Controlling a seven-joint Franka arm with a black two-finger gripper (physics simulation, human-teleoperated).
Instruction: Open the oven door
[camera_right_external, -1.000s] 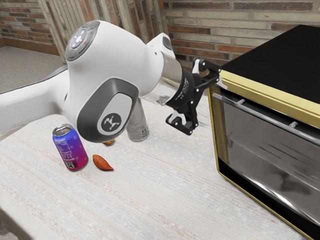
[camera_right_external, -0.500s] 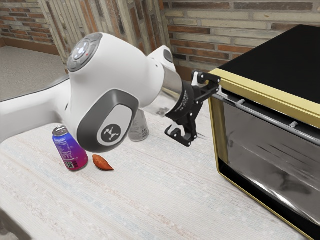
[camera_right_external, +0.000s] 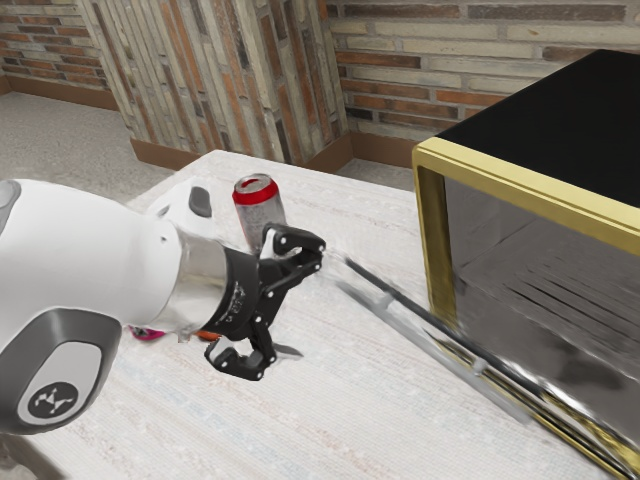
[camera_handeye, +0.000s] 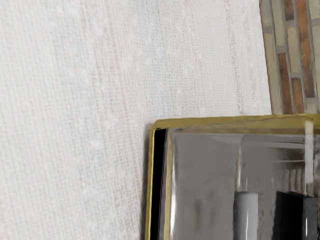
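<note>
The oven door (camera_right_external: 430, 319) has swung down and the wide-spread pincer (camera_right_external: 298, 308) back, inside the bench's far edge (camera_right_external: 345, 178); opening looks only partly done, wanting much more downward swing.

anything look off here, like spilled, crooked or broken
Nothing looks spilled or broken. The oven door is tipped outward, its handle away from the oven front, but that suits the task. The red-topped can stands upright.
</note>
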